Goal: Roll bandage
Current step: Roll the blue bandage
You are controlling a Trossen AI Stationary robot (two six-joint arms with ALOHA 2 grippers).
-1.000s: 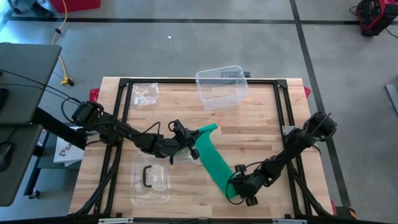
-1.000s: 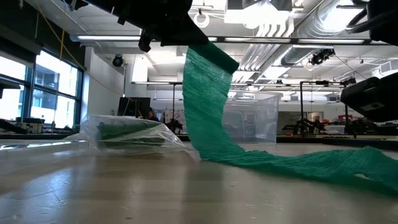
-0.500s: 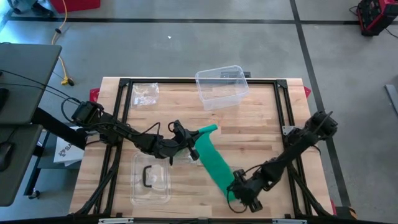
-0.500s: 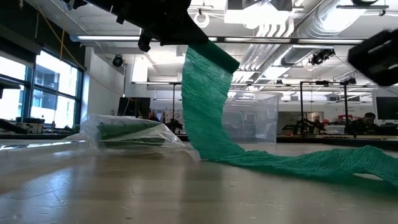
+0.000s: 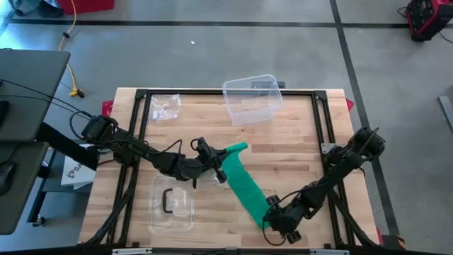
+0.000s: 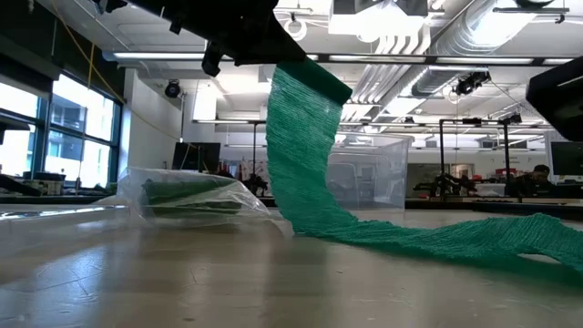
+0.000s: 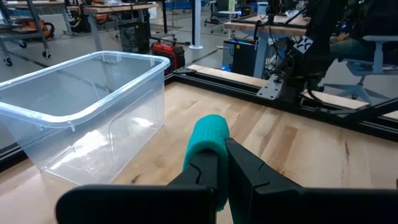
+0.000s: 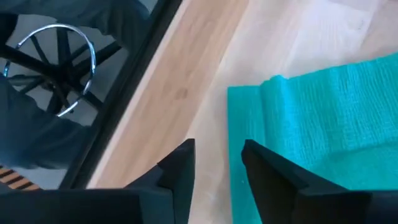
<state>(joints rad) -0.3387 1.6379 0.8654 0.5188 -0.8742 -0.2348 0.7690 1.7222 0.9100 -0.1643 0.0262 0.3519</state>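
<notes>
Wooden tabletop point(image 5: 297, 152): left gripper point(image 5: 216, 167) clamps long green woven bandage point(image 5: 241, 180); right gripper point(image 5: 277, 225) parted at its end; roll evenly, keep tension.

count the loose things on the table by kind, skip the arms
green bandage: 1
clear plastic bin: 1
clear lid with black handle: 1
clear plastic bag: 2
total: 5

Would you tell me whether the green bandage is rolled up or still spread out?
Spread out: the bandage lies as a flat strip, one end lifted by the left claw.
</notes>
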